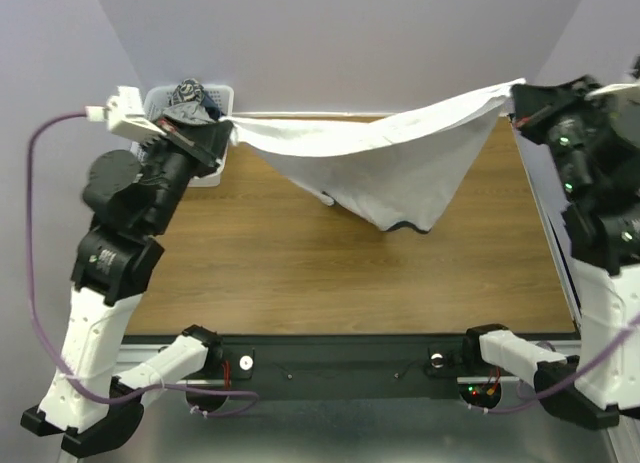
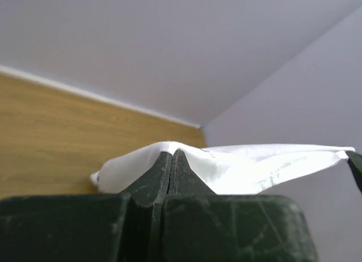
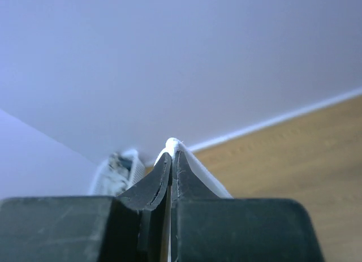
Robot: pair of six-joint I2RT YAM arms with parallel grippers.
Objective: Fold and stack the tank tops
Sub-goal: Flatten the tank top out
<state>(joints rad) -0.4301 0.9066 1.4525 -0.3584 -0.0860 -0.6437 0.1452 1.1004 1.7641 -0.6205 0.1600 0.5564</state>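
A white tank top (image 1: 385, 158) with dark trim at its lowest edge hangs stretched in the air between my two grippers, sagging toward the table in the middle. My left gripper (image 1: 228, 126) is shut on its left corner near the basket; the left wrist view shows the cloth (image 2: 237, 166) draped over the closed fingertips (image 2: 172, 155). My right gripper (image 1: 517, 101) is shut on the right corner at the table's far right; the right wrist view shows a bit of white cloth (image 3: 173, 143) pinched at the tips. The chest print is hidden.
A white mesh basket (image 1: 160, 105) with dark and grey clothes stands at the far left corner behind the left arm, also in the right wrist view (image 3: 116, 171). The wooden table (image 1: 300, 273) lies below the hanging cloth. Walls close in at the back and sides.
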